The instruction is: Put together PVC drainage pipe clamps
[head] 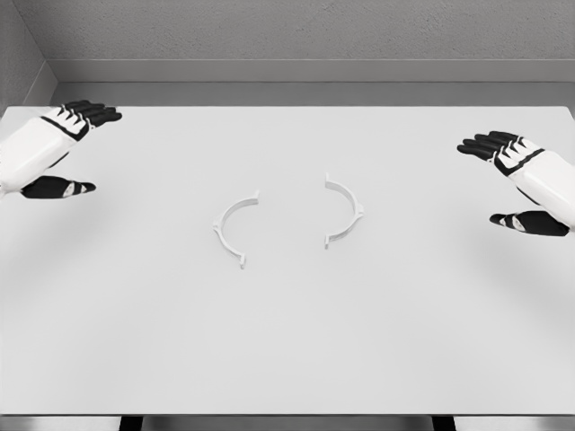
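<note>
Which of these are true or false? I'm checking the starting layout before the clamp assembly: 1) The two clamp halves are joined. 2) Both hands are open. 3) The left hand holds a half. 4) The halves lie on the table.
1) False: the left half and right half lie apart, with a gap between them.
2) True: the left hand and right hand are open.
3) False: it holds nothing.
4) True: both lie on the table.
</note>
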Robot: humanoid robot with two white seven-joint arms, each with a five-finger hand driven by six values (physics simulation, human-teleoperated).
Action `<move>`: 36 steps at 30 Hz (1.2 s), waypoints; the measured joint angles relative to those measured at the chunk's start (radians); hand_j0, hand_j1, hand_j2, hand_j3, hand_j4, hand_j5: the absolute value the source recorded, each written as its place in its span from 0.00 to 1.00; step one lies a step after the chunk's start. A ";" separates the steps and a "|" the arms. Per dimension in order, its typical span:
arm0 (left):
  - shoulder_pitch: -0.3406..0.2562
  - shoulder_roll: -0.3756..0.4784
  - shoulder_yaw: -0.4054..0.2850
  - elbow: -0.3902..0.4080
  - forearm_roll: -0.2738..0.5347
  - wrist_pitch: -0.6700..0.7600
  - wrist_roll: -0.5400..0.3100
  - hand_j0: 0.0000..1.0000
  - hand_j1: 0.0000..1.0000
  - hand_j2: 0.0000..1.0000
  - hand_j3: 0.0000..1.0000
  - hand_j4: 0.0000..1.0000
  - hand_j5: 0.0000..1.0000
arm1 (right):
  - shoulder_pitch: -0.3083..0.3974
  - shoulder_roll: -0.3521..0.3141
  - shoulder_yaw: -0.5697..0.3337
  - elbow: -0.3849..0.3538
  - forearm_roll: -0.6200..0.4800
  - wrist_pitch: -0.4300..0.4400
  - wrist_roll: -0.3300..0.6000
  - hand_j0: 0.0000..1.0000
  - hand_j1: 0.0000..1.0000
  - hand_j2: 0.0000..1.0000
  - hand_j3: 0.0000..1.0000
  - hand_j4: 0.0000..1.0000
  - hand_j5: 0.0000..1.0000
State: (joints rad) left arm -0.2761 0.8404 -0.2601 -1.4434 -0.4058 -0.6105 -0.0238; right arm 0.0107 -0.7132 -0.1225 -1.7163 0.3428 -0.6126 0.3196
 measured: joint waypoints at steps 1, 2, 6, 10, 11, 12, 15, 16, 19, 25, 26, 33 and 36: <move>0.000 -0.001 -0.003 -0.001 0.000 0.000 0.000 1.00 1.00 1.00 1.00 1.00 1.00 | 0.000 0.001 0.000 0.000 0.000 0.000 0.000 1.00 1.00 1.00 1.00 1.00 1.00; 0.000 -0.002 -0.005 -0.001 -0.001 0.000 0.000 1.00 1.00 1.00 1.00 1.00 1.00 | 0.002 0.001 0.001 0.000 0.000 0.000 0.000 1.00 1.00 1.00 1.00 1.00 1.00; -0.002 -0.012 -0.009 -0.001 -0.003 0.000 0.000 1.00 1.00 1.00 1.00 1.00 1.00 | -0.060 0.011 0.016 -0.002 0.004 0.001 0.010 1.00 1.00 1.00 1.00 1.00 1.00; -0.048 -0.052 -0.028 0.012 -0.004 0.000 0.000 1.00 1.00 1.00 1.00 1.00 1.00 | -0.287 0.094 0.139 0.061 0.111 0.001 0.133 1.00 1.00 1.00 1.00 1.00 1.00; -0.069 -0.060 -0.045 0.019 -0.004 0.000 0.000 1.00 1.00 1.00 1.00 1.00 1.00 | -0.319 0.119 0.159 0.084 0.144 0.001 0.149 1.00 1.00 1.00 1.00 1.00 1.00; -0.075 -0.068 -0.062 0.025 -0.005 0.000 0.000 1.00 1.00 1.00 1.00 1.00 1.00 | -0.350 0.142 0.182 0.113 0.174 0.001 0.160 1.00 1.00 1.00 1.00 1.00 1.00; -0.089 -0.089 -0.107 0.036 -0.007 0.000 -0.001 1.00 1.00 1.00 1.00 1.00 1.00 | -0.437 0.194 0.258 0.234 0.232 0.000 0.178 1.00 1.00 1.00 1.00 1.00 1.00; -0.090 -0.096 -0.117 0.038 -0.007 0.000 -0.001 1.00 1.00 1.00 1.00 1.00 1.00 | -0.460 0.210 0.276 0.273 0.244 0.000 0.181 1.00 1.00 1.00 1.00 1.00 1.00; -0.112 -0.112 -0.135 0.057 -0.007 0.000 -0.001 1.00 1.00 1.00 1.00 1.00 1.00 | -0.514 0.252 0.332 0.385 0.265 0.000 0.186 1.00 1.00 1.00 1.00 1.00 1.00; -0.140 -0.148 -0.193 0.107 -0.005 0.000 -0.001 1.00 1.00 1.00 1.00 1.00 1.00 | -0.537 0.312 0.375 0.500 0.282 -0.001 0.186 1.00 1.00 1.00 1.00 1.00 1.00; -0.133 -0.151 -0.199 0.108 -0.005 0.000 -0.001 1.00 1.00 1.00 1.00 1.00 1.00 | -0.540 0.320 0.377 0.516 0.285 -0.001 0.185 1.00 1.00 1.00 1.00 1.00 1.00; -0.097 -0.156 -0.213 0.093 -0.002 0.000 0.000 1.00 1.00 1.00 1.00 1.00 1.00 | -0.586 0.377 0.392 0.608 0.294 -0.001 0.183 1.00 1.00 1.00 1.00 1.00 1.00; -0.081 -0.156 -0.214 0.070 -0.001 0.000 0.000 1.00 1.00 1.00 1.00 1.00 1.00 | -0.588 0.387 0.403 0.624 0.297 -0.001 0.183 1.00 1.00 1.00 1.00 1.00 1.00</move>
State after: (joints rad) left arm -0.3574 0.6842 -0.4740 -1.3733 -0.4072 -0.6109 -0.0238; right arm -0.5768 -0.3258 0.2810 -1.0919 0.6396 -0.6133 0.5021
